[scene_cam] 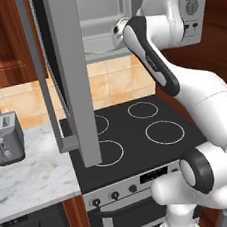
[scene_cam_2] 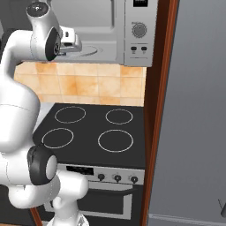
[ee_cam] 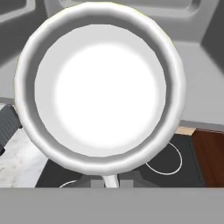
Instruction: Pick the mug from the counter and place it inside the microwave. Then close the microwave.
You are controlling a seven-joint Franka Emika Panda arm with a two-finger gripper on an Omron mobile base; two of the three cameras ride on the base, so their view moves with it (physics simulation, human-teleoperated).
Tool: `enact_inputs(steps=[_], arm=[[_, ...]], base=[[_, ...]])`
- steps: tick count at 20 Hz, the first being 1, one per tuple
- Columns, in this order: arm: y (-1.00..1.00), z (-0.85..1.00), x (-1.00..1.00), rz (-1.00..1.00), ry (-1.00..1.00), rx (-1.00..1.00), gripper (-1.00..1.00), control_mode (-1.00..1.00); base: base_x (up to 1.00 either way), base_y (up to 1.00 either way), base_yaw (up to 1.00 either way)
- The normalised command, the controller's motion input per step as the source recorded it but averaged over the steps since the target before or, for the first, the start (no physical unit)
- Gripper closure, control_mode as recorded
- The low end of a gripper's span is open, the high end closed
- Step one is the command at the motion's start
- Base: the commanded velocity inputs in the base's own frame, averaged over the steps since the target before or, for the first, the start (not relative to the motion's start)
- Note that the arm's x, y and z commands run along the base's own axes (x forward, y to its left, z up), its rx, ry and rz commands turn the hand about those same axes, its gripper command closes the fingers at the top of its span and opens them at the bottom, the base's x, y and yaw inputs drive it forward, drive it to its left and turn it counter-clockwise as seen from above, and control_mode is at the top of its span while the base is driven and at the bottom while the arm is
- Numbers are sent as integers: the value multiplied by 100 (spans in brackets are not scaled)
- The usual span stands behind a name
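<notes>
The white mug (ee_cam: 103,83) takes up most of the hand view, seen from straight above with its round rim and pale inside. It hangs at the mouth of the open microwave (scene_cam: 98,16), over the cavity floor. My gripper (ee_cam: 109,181) is shut on the mug at its handle, and the fingertips are mostly hidden under it. From the left base camera, the hand (scene_cam: 122,33) reaches into the cavity with a bit of the mug showing at its tip. The microwave door (scene_cam: 69,65) stands swung out to the left. The counter (scene_cam: 37,170) lies lower left.
A silver toaster (scene_cam: 5,139) stands on the counter at the left. Below the microwave lies the black stovetop (scene_cam_2: 92,128) with ring burners, above an oven with knobs (scene_cam_2: 117,178). The microwave's control panel (scene_cam_2: 140,31) is at the right, beside a tall grey panel (scene_cam_2: 194,110).
</notes>
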Motion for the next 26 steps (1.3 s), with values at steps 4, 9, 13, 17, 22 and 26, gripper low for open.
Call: enact_inputs(steps=[4,9,13,17,22,26], arm=[[0,0,32,0,2,-4,100,-100],[0,0,26,0,1,-3,100,-100],[4,0,15,0,2,-3,100,-100],[6,0,1,0,3,-2,100,-100],[0,0,5,0,4,-3,100,-100],[0,0,6,0,4,-3,100,-100]], base=[[0,0,0],[0,0,0],[0,0,0],[0,0,0],[0,0,0],[0,0,0]])
